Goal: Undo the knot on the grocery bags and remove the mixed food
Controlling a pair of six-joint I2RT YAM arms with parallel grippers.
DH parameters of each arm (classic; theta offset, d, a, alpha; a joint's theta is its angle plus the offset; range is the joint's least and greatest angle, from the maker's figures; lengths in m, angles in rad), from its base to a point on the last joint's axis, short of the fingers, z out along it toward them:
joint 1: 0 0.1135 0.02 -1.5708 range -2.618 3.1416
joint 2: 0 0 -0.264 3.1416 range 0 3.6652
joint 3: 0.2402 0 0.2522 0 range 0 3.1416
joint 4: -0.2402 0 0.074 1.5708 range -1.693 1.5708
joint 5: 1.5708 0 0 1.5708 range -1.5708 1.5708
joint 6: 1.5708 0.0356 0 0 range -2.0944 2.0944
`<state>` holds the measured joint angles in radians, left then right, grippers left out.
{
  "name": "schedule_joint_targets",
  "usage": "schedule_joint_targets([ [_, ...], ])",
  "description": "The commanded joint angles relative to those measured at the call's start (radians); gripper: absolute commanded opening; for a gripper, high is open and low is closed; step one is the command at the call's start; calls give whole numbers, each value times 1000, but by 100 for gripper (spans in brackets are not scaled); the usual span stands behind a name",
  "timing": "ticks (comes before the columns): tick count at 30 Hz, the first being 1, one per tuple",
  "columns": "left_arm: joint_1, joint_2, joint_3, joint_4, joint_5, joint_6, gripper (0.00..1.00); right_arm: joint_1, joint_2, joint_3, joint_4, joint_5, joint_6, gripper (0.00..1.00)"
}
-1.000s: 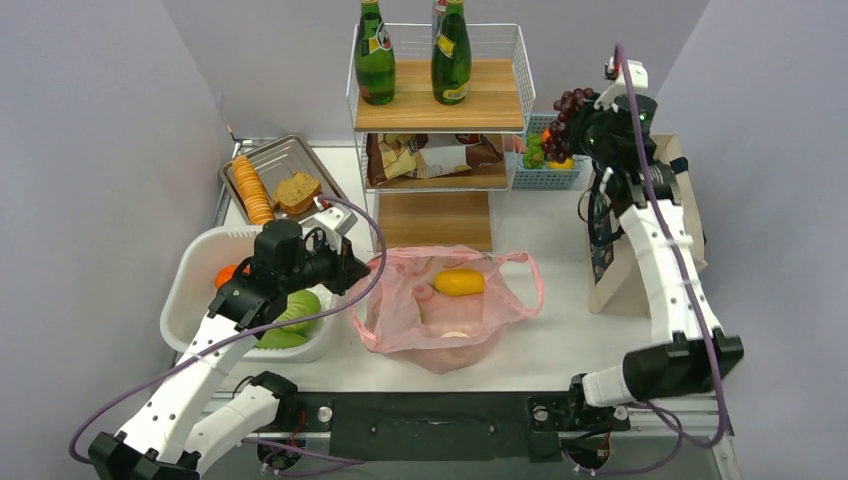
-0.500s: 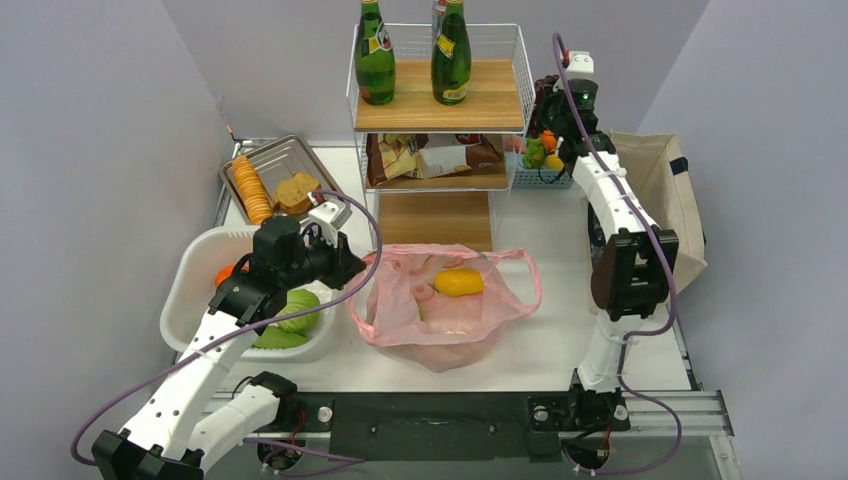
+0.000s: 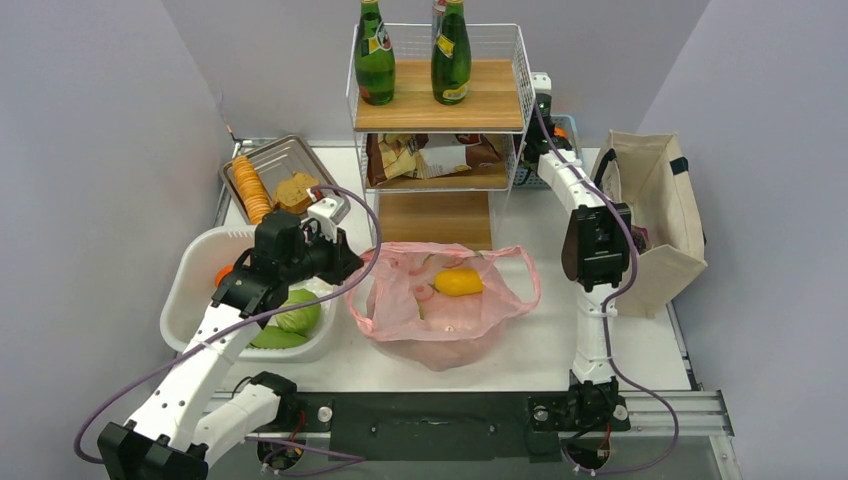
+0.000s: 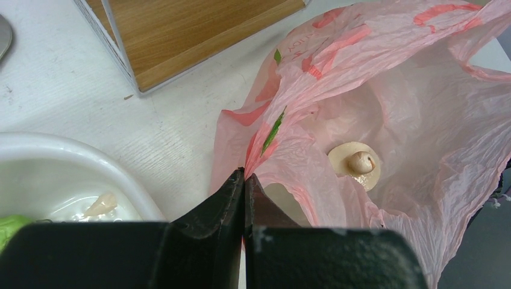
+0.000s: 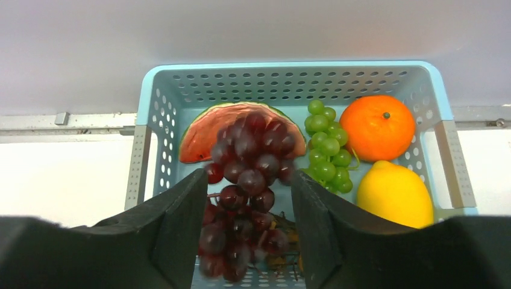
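White table [image 3: 540, 345], overhead view.
- Wire rack [image 3: 410, 108], top centre.
- Beige tote [image 3: 670, 200] at right edge, mouth open.
- Pink grocery bag [image 3: 395, 305], centre frame just below the rack. Mouth gapes and one loop handle [image 3: 527, 285] lies slack at its right.
- White tub [image 3: 185, 290] left of bag.
- Blue basket [image 5: 289, 75], upper centre of right wrist view, holds fruit.
- Left gripper [image 4: 245, 176], bottom centre of its view. Jaws fully closed, pinching the bag's left rim.
- Right gripper [image 5: 249, 177] above basket. Jaws parted about halfway, dark grapes [image 5: 250, 147] in the gap. Cannot tell whether the pads touch them.
- Mango [image 3: 458, 282] lies in bag, upper middle.
- Mushroom [image 4: 355, 165] on bag floor, right of centre in left wrist view.
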<state>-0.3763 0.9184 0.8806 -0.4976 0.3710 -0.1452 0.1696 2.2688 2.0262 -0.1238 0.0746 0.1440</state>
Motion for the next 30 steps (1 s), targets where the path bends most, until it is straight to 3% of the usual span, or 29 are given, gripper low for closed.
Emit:
schedule_joint_targets([
  [1, 11, 6, 55, 30, 6, 9, 0, -5, -29, 54, 52, 36, -19, 56],
  [8, 2, 20, 58, 30, 59, 66, 0, -47, -202, -128, 47, 15, -40, 65],
  [18, -27, -12, 27, -7, 135, 138, 0, -63, -782, -680, -19, -103, 69, 67],
  [20, -39, -26, 21, -1, 144, 169, 0, -63, -911, -761, -99, -162, 65, 67],
  [23, -68, -42, 13, 10, 131, 200, 0, -54, -1166, -900, -203, -419, -83, 67],
  [26, -88, -46, 11, 20, 120, 212, 0, 79, -1406, -980, -309, -501, -223, 64],
  [30, -119, -42, 8, 41, 101, 212, 0, 397, -1489, -984, -417, -417, -347, 59],
])
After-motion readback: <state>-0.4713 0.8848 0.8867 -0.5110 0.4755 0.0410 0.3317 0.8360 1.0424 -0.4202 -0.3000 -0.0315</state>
